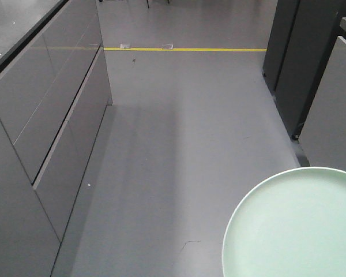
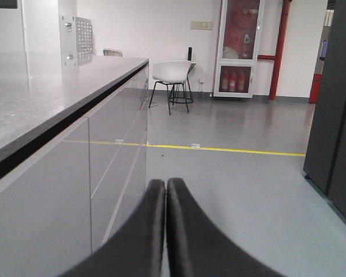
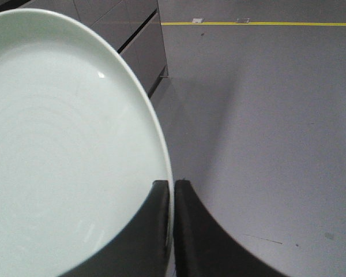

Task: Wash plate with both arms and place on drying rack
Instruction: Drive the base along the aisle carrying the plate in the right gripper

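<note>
While the round, shallow, pale mint-green plate (image 3: 63, 144) filled the left half of the right wrist view, the right arm's bulky black gripper (image 3: 172, 193) was clamped on its low raised rim. One dark finger (image 3: 153, 231) lay across the plate's matte face and the other sat just outside the edge, with the thin rim pinched between them. In the front-facing view the same plate showed in the lower right corner, cut off by the frame's edges. It was held clear over the smooth grey floor (image 1: 179, 173), with nothing resting on its plain surface. Only a small bright glint marked the plate's face in the wrist view.

The left arm's black gripper (image 2: 165, 187) had its two curved fingers pressed together along their length, and nothing was held between them. It pointed down an aisle, with a long grey stone countertop (image 2: 40, 98) to its left, sitting above flat-fronted glossy grey cabinets (image 1: 52, 115). A thin yellow floor line (image 1: 184, 49) ran across the aisle past the end of those cabinets. Tall dark grey cupboards (image 1: 300, 57) stood on the opposite side of the aisle. Beyond the line, the left wrist view showed a white moulded chair on black legs (image 2: 172, 72) near the white back wall. A glass-fronted red fire-equipment cabinet (image 2: 239, 46) stood to the right of the chair.
</note>
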Motion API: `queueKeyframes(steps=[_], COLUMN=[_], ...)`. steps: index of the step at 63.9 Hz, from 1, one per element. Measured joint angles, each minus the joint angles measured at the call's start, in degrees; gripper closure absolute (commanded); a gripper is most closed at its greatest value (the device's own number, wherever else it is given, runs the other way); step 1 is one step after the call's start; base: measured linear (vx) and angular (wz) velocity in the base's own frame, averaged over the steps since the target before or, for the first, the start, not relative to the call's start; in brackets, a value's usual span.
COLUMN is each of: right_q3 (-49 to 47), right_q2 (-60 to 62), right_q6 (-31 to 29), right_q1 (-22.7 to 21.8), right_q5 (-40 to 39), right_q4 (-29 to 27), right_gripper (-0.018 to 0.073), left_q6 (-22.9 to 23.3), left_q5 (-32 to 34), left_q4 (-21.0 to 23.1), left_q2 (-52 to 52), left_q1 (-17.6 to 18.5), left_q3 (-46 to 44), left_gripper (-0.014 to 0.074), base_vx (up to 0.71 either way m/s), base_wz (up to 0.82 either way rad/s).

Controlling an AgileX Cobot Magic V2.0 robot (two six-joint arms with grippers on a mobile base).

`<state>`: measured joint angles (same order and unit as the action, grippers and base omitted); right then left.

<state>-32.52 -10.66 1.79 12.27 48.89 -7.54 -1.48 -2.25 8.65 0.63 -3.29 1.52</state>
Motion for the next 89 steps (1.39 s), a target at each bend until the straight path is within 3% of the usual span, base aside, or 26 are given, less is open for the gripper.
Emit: queueKeyframes(steps=[89], right_q3=[0.0], right_q2=[0.0], right_q6=[0.0], right_q1=[0.0], right_q5=[0.0], right_q4=[0.0], right_gripper=[0.0561], left_q6=[0.0], left_q5=[0.0], left_q4=[0.0], left_q2=[0.0], left_q1=[0.0], left_q3=[0.0], left_gripper=[0.0602], base_vx=[0.22], base_wz=[-0.08])
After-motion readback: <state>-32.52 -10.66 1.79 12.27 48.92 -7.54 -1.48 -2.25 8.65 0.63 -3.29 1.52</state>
